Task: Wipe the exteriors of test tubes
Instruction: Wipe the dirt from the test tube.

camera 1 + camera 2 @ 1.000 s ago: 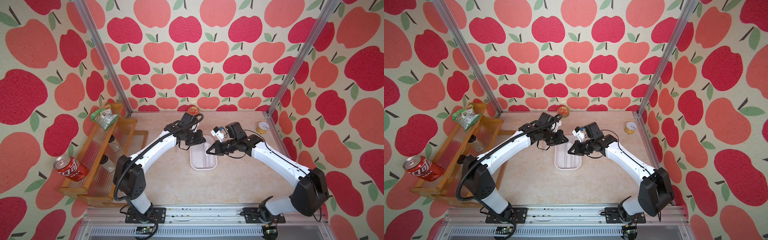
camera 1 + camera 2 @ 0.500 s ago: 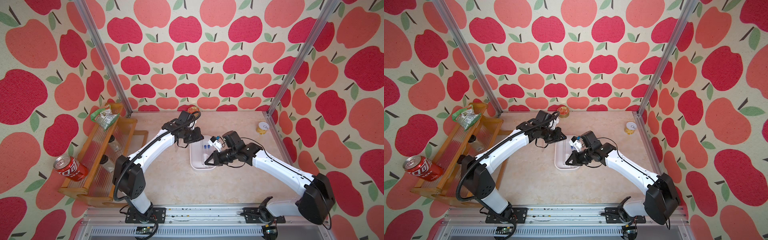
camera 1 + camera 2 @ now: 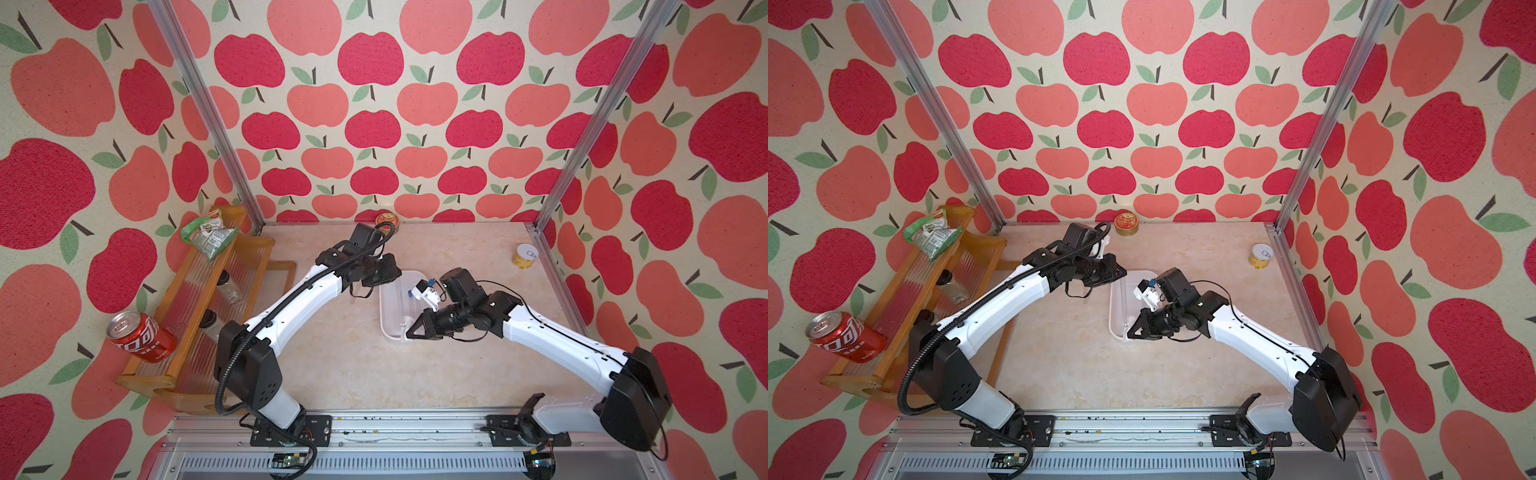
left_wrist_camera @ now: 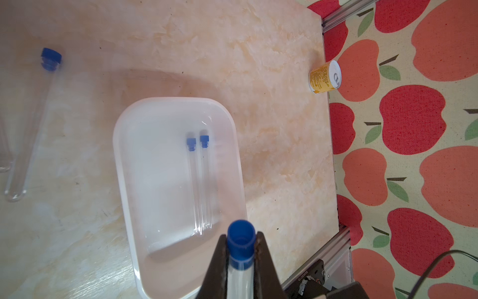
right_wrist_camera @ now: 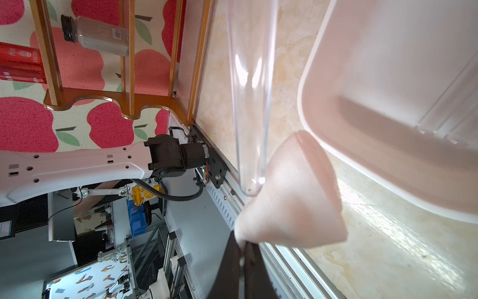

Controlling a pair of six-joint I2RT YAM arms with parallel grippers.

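My left jaws are clamped on a test tube [image 4: 239, 277] just under its blue cap [image 4: 241, 236], by the tray [image 4: 121, 168]. My right jaws pinch a cloth [image 5: 292, 202] that touches that tube's rounded end. Two tubes [image 4: 198, 186] lie inside the tray, two more on the bench [image 4: 232, 51] beside it.

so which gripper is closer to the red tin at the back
Left. The left gripper is in front of the red tin; the right gripper is farther forward, at the near end of the tray.
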